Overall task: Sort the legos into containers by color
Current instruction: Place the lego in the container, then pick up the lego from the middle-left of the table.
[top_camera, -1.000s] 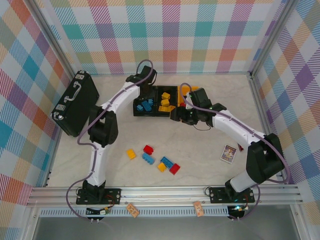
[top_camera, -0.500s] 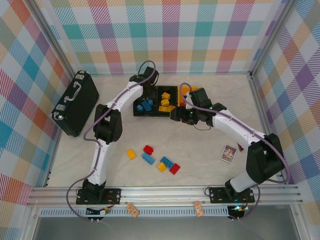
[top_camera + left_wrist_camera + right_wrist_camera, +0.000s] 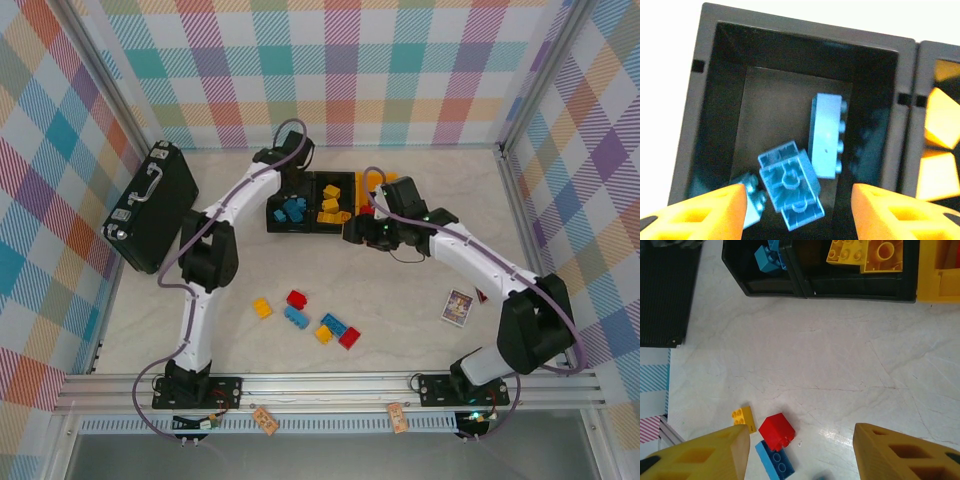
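Left elbow (image 3: 207, 262) drew back leftward; I see left tool (image 3: 797, 196) spread, empty, over blue legos (image 3: 826, 135) in black bin (image 3: 710, 100); right tool (image 3: 797, 437) spread, empty, above tabletop (image 3: 840, 365)

Black briefcase (image 3: 150, 205) left, card (image 3: 458, 306) right

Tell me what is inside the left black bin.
Only blue bricks: one on its side, one upside down, a third partly behind a finger. The fingers cover the near end of the bin, so more may lie there.
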Robot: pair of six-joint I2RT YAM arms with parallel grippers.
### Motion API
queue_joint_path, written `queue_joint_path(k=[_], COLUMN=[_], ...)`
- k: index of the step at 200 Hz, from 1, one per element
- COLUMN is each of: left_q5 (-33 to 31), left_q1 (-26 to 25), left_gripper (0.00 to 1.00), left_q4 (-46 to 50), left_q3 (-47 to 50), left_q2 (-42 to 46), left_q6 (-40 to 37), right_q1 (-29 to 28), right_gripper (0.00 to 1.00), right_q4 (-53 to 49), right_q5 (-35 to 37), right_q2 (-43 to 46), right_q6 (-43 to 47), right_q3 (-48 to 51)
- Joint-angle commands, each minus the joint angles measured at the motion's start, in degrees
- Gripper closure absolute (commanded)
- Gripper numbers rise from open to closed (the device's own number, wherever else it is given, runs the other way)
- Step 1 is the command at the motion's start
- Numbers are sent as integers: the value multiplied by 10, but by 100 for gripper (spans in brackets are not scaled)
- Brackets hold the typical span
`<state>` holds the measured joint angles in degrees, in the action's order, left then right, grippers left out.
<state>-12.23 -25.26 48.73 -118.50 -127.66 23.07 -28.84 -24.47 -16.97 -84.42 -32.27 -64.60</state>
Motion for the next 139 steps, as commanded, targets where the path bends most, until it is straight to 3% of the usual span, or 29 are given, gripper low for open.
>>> queue_joint_path(k=[1,139], left_q5=[21,43], left_q1=[-7,-53], left_gripper=[43,42], left_q4=[-18,-49], left_q3=[39,407], left_q2=[87,391], left_q6=[-4,51], right_q1=[3,-4], right_gripper=[43,42], right_q4=[-4,-20], right_q5=[-1,-32], right_q2=[19,52], right_q6=[9,46], right_q3=[14,41])
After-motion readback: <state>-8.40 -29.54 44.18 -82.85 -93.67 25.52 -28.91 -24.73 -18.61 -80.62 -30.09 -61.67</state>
